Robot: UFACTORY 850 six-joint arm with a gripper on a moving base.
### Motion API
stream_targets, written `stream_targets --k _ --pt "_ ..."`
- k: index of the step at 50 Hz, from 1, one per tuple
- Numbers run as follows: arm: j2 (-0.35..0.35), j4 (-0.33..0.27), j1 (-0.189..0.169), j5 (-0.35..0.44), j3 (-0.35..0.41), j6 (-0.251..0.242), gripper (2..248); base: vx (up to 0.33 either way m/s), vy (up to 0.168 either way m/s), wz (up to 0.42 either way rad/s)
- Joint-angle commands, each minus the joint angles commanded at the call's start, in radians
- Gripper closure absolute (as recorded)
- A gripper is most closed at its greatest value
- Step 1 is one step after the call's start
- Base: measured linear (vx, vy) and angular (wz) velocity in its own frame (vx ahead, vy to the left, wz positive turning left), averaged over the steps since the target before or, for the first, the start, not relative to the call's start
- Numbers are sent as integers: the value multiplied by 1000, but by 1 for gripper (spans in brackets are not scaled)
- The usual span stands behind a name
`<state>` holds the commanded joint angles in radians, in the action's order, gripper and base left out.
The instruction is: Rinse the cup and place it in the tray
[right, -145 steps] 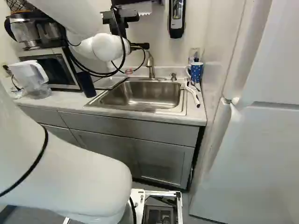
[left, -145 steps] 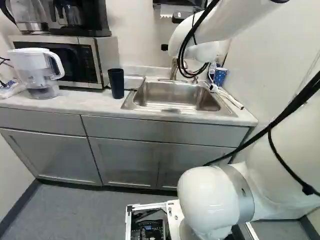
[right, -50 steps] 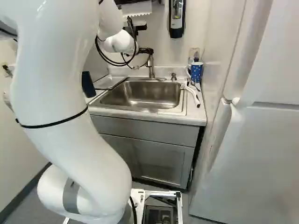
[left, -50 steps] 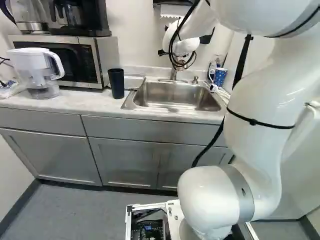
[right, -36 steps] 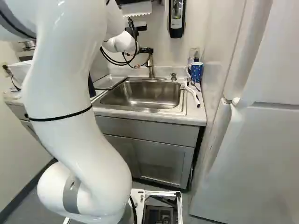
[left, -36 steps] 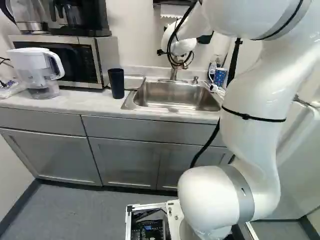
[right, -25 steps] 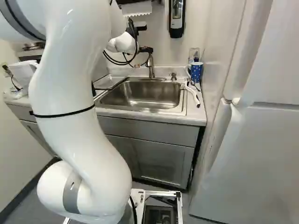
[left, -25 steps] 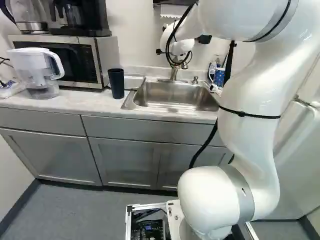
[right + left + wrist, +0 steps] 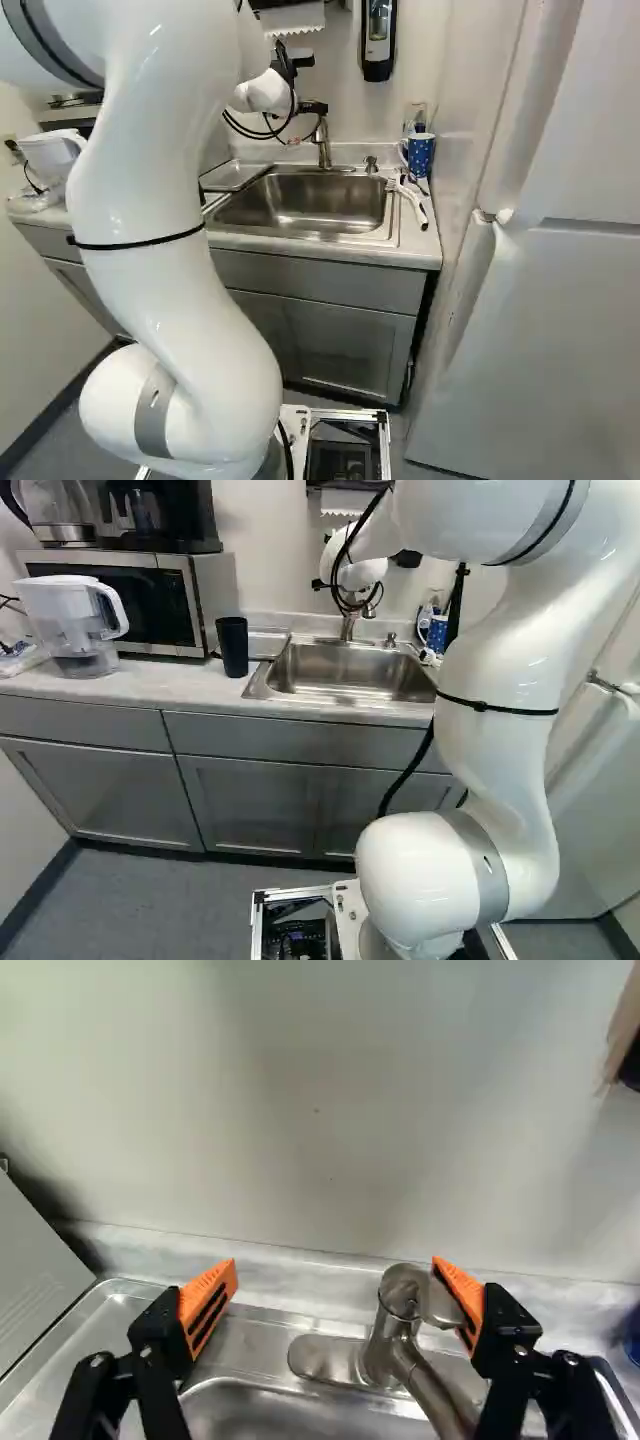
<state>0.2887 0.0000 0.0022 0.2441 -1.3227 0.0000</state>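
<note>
Gripper [image 9: 314, 107]: one, black, with orange pads [image 9: 209, 1305]; fingers wide apart, nothing gripped, placed above the back of the sink [image 9: 350, 702]. Faucet [image 9: 378, 1358]: one, metal, its lever at one finger's pad, perhaps touching it. Cup [image 9: 232, 647]: one, dark, tall, upright on the counter [image 9: 150, 687] left of the sink in the left base view, in front of the microwave's near corner; mostly hidden by the arm [image 9: 150, 200] in the right base view. Tray [image 9: 234, 175]: one, flat, grey, between cup and basin. Mug [image 9: 421, 154]: one, blue with white spots, at the sink's back right corner. Brush [image 9: 413, 204]: one, white-handled, lying along the sink's right side. Pitcher [image 9: 72, 620]: one, white-topped and clear below, before the microwave [image 9: 207, 605]. Coffee maker [image 9: 170, 520]: one, black, on top of the microwave. Soap dispenser [image 9: 378, 40]: one, wall-mounted, above the sink.
</note>
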Motion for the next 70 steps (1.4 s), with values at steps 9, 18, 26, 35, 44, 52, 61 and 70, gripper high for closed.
stream_targets --k 9,18,26,35,44,52,61,70 --pt "-14 0 7 -25 16 0 3 0 0 0" --pt "-20 0 22 -25 23 0 3 0 0 0" --pt "-20 0 23 -19 22 0 3 0 0 0" --pt "-20 0 23 16 22 0 3 0 0 0" --pt "-20 0 23 53 22 0 3 0 0 0" --pt "-20 0 23 55 22 0 3 0 0 0" --pt "-20 0 23 55 22 0 3 0 0 0" --pt "-21 0 23 55 24 0 3 0 0 0"
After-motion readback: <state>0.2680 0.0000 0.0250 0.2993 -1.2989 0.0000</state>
